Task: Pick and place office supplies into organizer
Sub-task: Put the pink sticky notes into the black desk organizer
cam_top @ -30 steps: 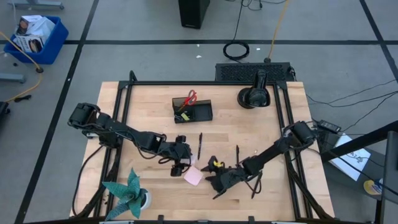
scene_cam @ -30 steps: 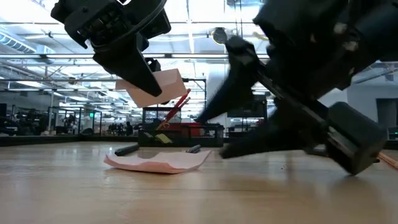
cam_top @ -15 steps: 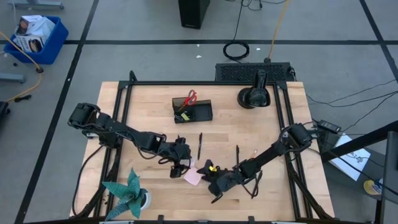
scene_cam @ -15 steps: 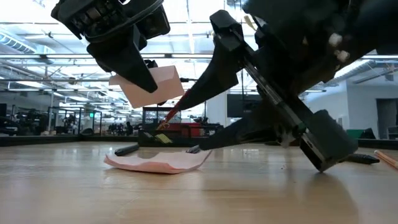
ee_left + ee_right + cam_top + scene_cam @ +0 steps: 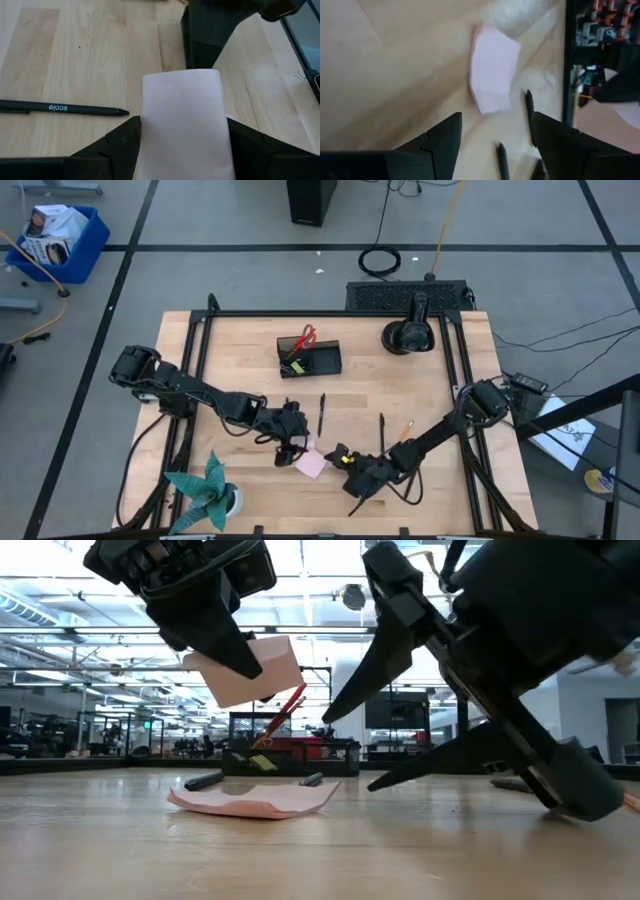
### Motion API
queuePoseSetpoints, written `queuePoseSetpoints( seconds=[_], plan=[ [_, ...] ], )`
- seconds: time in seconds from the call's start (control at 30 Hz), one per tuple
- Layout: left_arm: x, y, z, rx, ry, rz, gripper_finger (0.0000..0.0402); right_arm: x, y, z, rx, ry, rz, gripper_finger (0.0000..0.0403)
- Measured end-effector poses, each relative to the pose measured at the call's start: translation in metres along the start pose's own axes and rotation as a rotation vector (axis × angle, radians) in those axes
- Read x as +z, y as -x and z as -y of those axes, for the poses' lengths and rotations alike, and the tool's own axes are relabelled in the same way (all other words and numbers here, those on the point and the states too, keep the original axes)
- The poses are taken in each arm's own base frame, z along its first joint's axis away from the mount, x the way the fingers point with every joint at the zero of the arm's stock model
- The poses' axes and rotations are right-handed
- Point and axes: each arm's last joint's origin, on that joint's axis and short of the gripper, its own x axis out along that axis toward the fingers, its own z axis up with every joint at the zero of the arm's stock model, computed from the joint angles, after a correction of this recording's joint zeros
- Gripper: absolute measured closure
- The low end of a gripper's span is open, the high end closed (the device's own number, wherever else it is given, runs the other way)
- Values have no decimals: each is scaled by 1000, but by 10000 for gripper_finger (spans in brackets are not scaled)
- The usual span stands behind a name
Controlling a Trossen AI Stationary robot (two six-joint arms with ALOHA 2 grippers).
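- The organizer [image 5: 309, 358] is seen near the far middle of the table, with the red-handled scissors [image 5: 305, 336] and a few small yellow and black bits already standing or lying in it.
- That part of the task is judged done; most of the supplies are still outside.
- A pink sticky-note pad [image 5: 184, 120] is clamped between the fingers of the left gripper [image 5: 290, 442] and is held above the table, as the low view shows.
- A second pink sheet [image 5: 255, 800] is left lying flat on the wood, below and just beside the left gripper.
- The right gripper [image 5: 345, 463] is held low near the front of the table, its fingers spread apart and empty, pointed toward the pink sheet on the table.
- A black pen [image 5: 321, 412] is left lying between the grippers and the organizer, and a second black pen [image 5: 381, 427] lies beside the right arm.
- An orange pencil [image 5: 405, 429] is left on the wood next to the right arm.
- The held pad is yet to be carried across to the organizer; the loose sheet, pens and pencil are judged to remain after it.
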Motion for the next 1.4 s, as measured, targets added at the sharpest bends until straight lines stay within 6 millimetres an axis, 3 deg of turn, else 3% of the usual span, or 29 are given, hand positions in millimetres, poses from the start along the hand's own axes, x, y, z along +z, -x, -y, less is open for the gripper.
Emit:
queuePoseSetpoints(
  seconds=[0.5,0.83,1.4],
  plan=[
    [1,0,0,-4,1,13,151,-14,-10,6,59,-171,73,177],
    [1,0,1,-5,31,13,151,-18,-14,10,71,-169,109,178],
    [1,0,13,-58,60,25,151,-29,-24,18,76,-204,104,218]
  ],
)
